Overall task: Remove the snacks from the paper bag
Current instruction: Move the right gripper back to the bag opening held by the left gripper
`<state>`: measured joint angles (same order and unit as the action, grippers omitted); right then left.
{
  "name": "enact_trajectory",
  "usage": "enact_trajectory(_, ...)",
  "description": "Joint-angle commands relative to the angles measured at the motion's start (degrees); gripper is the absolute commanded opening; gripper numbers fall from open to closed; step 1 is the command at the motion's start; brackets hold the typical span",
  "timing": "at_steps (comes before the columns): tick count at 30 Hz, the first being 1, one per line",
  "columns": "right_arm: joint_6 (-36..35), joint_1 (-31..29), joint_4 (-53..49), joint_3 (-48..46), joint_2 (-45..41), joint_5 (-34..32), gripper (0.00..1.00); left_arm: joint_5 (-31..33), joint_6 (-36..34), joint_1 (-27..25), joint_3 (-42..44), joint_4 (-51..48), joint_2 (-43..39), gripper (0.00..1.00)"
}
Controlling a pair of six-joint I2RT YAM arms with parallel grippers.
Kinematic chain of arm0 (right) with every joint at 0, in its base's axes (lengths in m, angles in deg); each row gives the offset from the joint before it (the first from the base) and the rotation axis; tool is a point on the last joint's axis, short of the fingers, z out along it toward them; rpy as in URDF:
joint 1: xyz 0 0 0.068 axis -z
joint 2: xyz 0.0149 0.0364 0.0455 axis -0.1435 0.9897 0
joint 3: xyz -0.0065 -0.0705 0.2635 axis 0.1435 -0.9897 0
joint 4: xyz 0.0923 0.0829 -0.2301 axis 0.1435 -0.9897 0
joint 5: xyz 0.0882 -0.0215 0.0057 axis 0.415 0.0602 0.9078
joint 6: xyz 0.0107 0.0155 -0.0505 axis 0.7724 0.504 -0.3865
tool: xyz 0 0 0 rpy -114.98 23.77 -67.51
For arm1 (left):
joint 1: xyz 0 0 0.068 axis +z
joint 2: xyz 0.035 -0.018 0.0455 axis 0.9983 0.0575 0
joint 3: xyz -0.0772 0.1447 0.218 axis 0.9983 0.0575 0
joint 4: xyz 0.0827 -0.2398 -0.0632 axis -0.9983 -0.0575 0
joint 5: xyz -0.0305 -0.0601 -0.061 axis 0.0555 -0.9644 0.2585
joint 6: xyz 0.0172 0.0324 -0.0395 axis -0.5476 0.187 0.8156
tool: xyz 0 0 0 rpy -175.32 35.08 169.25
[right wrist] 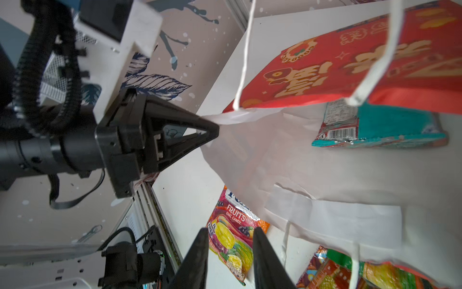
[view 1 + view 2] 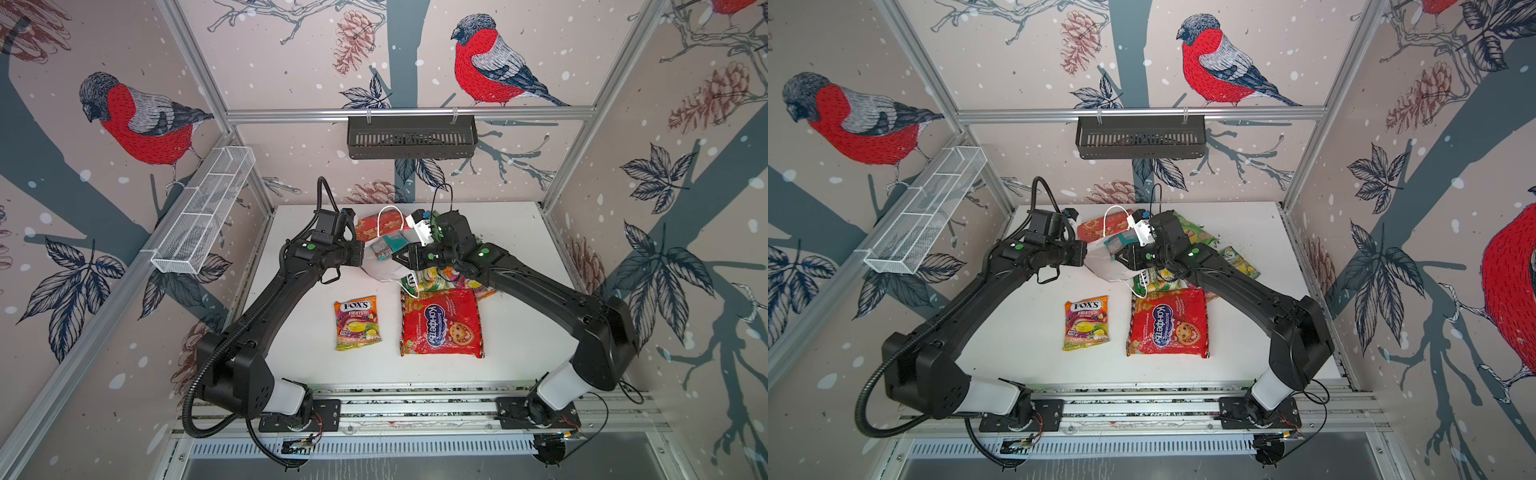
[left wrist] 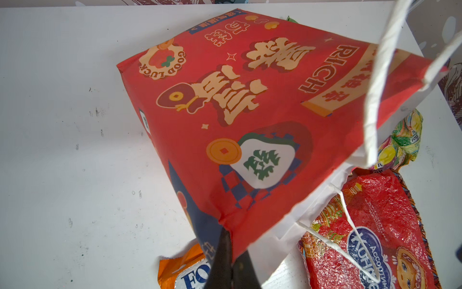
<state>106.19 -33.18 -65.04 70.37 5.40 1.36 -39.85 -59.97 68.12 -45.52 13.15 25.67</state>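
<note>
The red-orange paper bag hangs tilted above the table, its white inside facing my right gripper. My left gripper is shut on the corner of the bag's rim, as the right wrist view shows. A teal packet lies inside the bag. Just in front of the bag's mouth, my right gripper stands open with nothing between its fingers. On the table lie a Fox's packet, the large red packet and further Fox's packs. A green chip bag shows behind the right wrist.
A white wire basket hangs on the left wall and a black basket on the rear wall. The arms' mounting rail runs along the front edge of the white table. The bag's white cord handles dangle loose.
</note>
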Motion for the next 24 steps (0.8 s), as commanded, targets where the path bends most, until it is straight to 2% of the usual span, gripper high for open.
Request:
enact_trajectory(1, 9.76, 0.12, 3.73, -0.18, 0.31, -5.71, 0.31, -1.38, 1.31, 0.12, 0.92, 0.44, -1.05, 0.0)
enact_trajectory(3, 14.42, 0.06, 4.58, -0.75, 1.1, -7.23, 0.29, -1.59, 2.21, 0.04, 1.33, 0.94, -1.34, 0.0)
enact_trajectory(7, 18.42, -0.81, 4.21, -1.34, 2.72, -8.84, 0.28, -2.31, 3.47, -0.29, 1.64, 1.48, -1.39, 0.0)
enact_trajectory(12, 18.89, -2.14, -1.21, 0.38, 6.1, -9.31, 0.27, -1.61, 4.46, -1.73, 1.61, 1.61, -0.88, 0.0)
enact_trajectory(17, 19.91, -3.2, -2.08, 0.91, 8.63, -11.48, 0.28, 1.06, 5.15, -3.76, 1.78, 1.26, -0.8, 0.0)
enact_trajectory(24, 18.62, -3.65, -5.86, 7.21, 14.93, -14.04, 0.29, 0.92, 7.35, -4.78, 1.5, 1.18, -0.48, 0.0)
